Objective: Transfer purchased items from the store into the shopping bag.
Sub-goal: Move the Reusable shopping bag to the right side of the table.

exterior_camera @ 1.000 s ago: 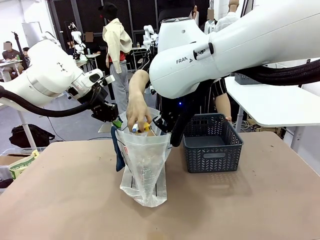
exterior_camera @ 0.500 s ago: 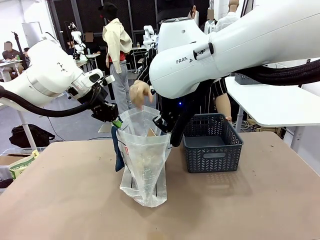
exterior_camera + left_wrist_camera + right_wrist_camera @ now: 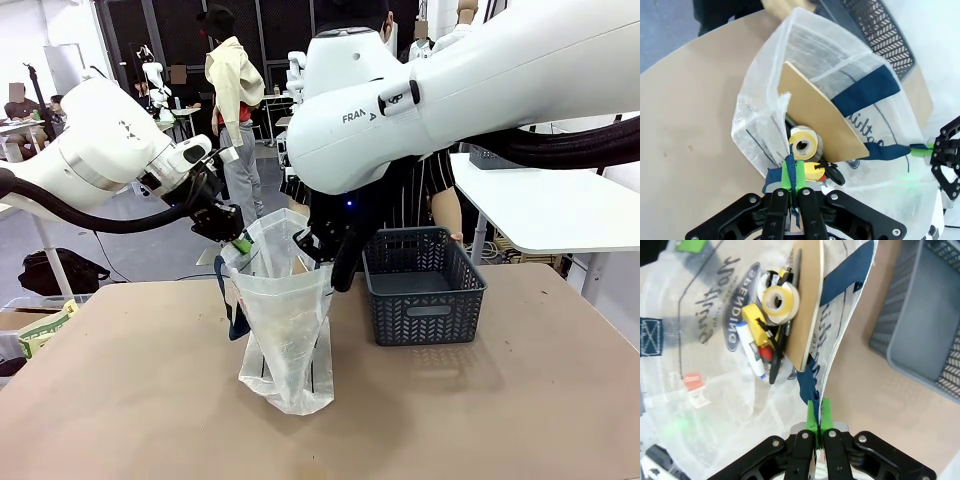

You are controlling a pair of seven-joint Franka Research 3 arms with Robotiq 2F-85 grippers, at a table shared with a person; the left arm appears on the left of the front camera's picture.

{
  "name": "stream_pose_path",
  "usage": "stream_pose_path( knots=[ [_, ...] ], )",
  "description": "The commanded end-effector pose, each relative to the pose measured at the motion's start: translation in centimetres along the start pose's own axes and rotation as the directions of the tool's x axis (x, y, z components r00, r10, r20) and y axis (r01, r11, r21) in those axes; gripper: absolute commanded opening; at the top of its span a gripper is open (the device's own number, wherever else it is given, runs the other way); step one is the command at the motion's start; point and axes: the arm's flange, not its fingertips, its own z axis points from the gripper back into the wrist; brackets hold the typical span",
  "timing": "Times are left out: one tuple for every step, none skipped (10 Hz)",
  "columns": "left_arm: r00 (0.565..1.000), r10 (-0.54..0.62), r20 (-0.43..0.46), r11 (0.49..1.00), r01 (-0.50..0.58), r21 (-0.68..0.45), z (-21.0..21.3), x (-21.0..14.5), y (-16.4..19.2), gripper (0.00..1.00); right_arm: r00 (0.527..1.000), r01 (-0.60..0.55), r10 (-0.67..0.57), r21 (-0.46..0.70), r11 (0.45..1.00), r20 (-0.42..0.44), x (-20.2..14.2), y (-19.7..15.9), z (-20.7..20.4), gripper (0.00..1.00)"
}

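Note:
The translucent white shopping bag (image 3: 285, 320) stands upright on the table, held wide at the mouth. My left gripper (image 3: 236, 241) is shut on one navy strap (image 3: 794, 175), and my right gripper (image 3: 312, 250) is shut on the other strap (image 3: 810, 382). Inside the bag lie purchased items: a yellow tape roll (image 3: 780, 300), a yellow packet (image 3: 754, 323), a white marker (image 3: 751, 350) and a brown board (image 3: 810, 305). The tape roll (image 3: 803, 143) and board (image 3: 822, 117) also appear in the left wrist view. The store, a dark grey slotted basket (image 3: 425, 285), sits right of the bag; its visible floor (image 3: 927, 335) is bare.
A person in a striped top stands behind the basket, one arm (image 3: 447, 212) hanging by it, with a hand (image 3: 785, 5) just beyond the bag's mouth. The brown table (image 3: 120, 400) has free room at the front and left. A white table (image 3: 560, 210) stands at far right.
The person's hand put small items into the bag's mouth, then lifted away and is still partly in view behind the bag. Both grippers shifted slightly with the bag's rim.

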Motion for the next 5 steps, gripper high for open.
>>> stream_pose_path(
  knots=[
    [1.000, 0.009, 0.017, 0.997, -0.008, -0.080, -0.2, 0.7, 0.9, 0.00, 0.994, -0.107, 0.108, -0.008, 0.994, 0.019, 1.6, 1.3, -0.1, 0.00],
    [1.000, 0.004, 0.023, 0.992, -0.001, -0.129, -0.2, 0.6, 0.9, 0.00, 0.989, -0.149, 0.149, -0.021, 0.989, 0.007, 2.3, 2.3, -0.3, 0.00],
    [0.999, 0.013, 0.038, 0.982, -0.005, -0.186, -0.3, 0.7, 1.1, 0.00, 0.980, -0.198, 0.198, -0.035, 0.980, -0.011, 3.2, 3.2, -0.6, 0.00],
    [0.998, 0.037, 0.045, 0.977, -0.026, -0.211, -0.4, 0.7, 1.2, 0.00, 0.974, -0.224, 0.223, -0.042, 0.974, -0.027, 3.6, 3.7, -0.9, 0.00],
    [0.998, 0.038, 0.044, 0.976, -0.028, -0.215, -0.5, 0.7, 1.3, 0.00, 0.965, -0.260, 0.259, -0.032, 0.965, -0.031, 3.8, 4.2, -1.1, 0.00]
  ],
)
